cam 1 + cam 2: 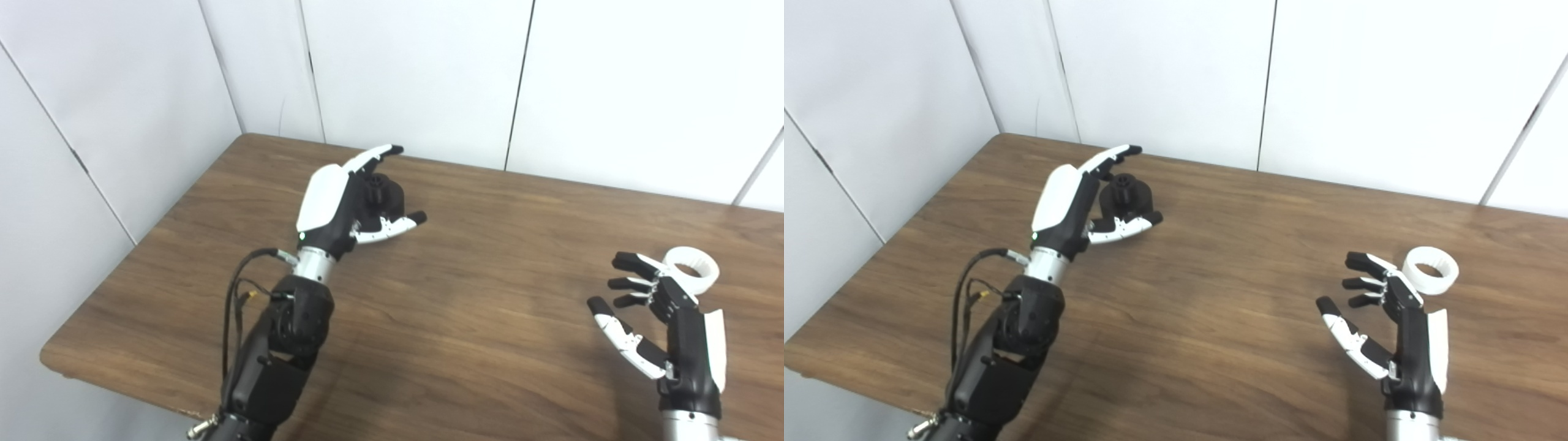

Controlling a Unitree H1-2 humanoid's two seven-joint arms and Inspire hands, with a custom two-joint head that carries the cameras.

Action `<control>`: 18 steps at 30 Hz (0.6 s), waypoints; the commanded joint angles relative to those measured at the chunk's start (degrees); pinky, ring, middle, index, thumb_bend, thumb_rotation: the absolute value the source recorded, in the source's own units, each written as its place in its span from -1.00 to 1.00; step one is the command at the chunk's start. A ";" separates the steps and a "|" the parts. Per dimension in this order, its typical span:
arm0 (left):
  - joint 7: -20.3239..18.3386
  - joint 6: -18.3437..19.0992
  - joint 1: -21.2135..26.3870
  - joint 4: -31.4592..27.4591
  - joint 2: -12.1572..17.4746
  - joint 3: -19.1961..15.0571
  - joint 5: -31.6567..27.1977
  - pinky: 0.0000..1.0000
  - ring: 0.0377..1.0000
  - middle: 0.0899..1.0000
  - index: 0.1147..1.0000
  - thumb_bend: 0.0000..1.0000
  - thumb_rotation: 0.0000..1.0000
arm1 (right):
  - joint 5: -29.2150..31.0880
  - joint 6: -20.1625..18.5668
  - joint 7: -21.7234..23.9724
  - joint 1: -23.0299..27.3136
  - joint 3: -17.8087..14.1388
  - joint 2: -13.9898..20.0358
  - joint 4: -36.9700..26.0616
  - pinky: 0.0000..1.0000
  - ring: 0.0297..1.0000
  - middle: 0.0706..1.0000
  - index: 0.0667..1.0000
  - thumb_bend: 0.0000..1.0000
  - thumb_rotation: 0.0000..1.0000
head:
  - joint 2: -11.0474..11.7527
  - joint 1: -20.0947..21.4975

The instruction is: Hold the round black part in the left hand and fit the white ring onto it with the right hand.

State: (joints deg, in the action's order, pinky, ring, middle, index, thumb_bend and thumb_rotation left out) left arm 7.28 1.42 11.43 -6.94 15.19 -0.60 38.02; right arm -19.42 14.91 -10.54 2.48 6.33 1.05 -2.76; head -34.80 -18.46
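The round black part [384,192] stands on the wooden table [465,294] at the back left. My left hand [340,203] is open and cupped beside it, with the fingers behind the part and the thumb in front, not closed on it. The white ring [696,267] lies flat on the table at the right. My right hand [669,321] is partly open and empty just in front of and to the left of the ring, fingers spread, with the ring partly hidden behind its fingertips. In the right eye view a gap shows between the ring [1431,270] and the hand [1398,320].
White wall panels [416,73] close off the table's back and left sides. The table's left front edge [122,383] runs close under my left arm. Bare wood lies between the two hands.
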 commanded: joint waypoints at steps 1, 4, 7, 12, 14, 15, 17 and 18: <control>-0.49 1.06 3.48 -0.75 2.48 -0.97 0.63 0.43 0.66 0.73 0.64 0.55 -0.21 | 0.18 1.67 -0.34 -1.37 -0.47 0.33 3.73 -0.04 0.20 0.37 0.37 0.19 -0.48 | 0.00 -0.05; -0.28 1.44 4.59 0.84 3.98 -1.13 1.02 0.51 0.78 0.82 0.72 0.55 -0.20 | 0.43 1.29 -0.11 -1.42 -0.46 0.27 3.54 -0.03 0.20 0.38 0.38 0.19 -0.50 | 0.01 0.01; -0.04 2.68 5.62 2.52 4.80 -1.37 1.42 0.68 0.93 0.93 0.80 0.60 -0.15 | 0.07 1.42 -0.19 -1.39 -0.44 0.43 3.63 -0.04 0.20 0.38 0.38 0.19 -0.49 | 0.01 0.01; -0.75 4.15 7.14 4.65 6.34 -1.02 1.95 0.91 1.00 1.00 0.86 0.68 -0.09 | 0.16 1.60 -0.11 -1.40 -0.47 0.60 3.52 -0.05 0.19 0.37 0.38 0.18 -0.48 | -0.07 0.08; -1.73 5.22 7.72 5.20 7.11 -0.57 2.27 0.93 1.00 1.00 0.89 0.71 -0.09 | 0.31 1.54 -0.08 -1.44 -0.52 0.60 3.55 -0.04 0.19 0.38 0.38 0.19 -0.47 | -0.10 0.20; -2.23 5.57 8.04 5.56 7.50 -0.35 2.37 0.93 1.00 1.00 0.91 0.73 -0.09 | 0.45 1.41 -0.01 -1.49 -0.54 0.57 3.46 -0.04 0.19 0.38 0.38 0.20 -0.47 | -0.10 0.20; -2.96 5.75 8.73 6.60 8.22 0.12 2.36 0.92 1.00 1.00 0.94 0.75 -0.09 | 0.60 1.23 0.08 -1.67 -0.55 0.53 3.20 -0.05 0.18 0.37 0.38 0.19 -0.48 | -0.20 0.28; -3.12 5.67 9.13 7.30 8.51 0.32 2.32 0.92 1.00 1.00 0.95 0.76 -0.08 | 0.58 1.09 0.14 -1.76 -0.55 0.54 3.04 -0.05 0.18 0.37 0.38 0.20 -0.47 | -0.24 0.41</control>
State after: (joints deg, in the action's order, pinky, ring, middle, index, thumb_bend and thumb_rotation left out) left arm 3.65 7.56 17.00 0.45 21.54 0.02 39.73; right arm -19.06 14.90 -10.47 2.65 6.23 1.10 -2.55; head -34.98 -18.02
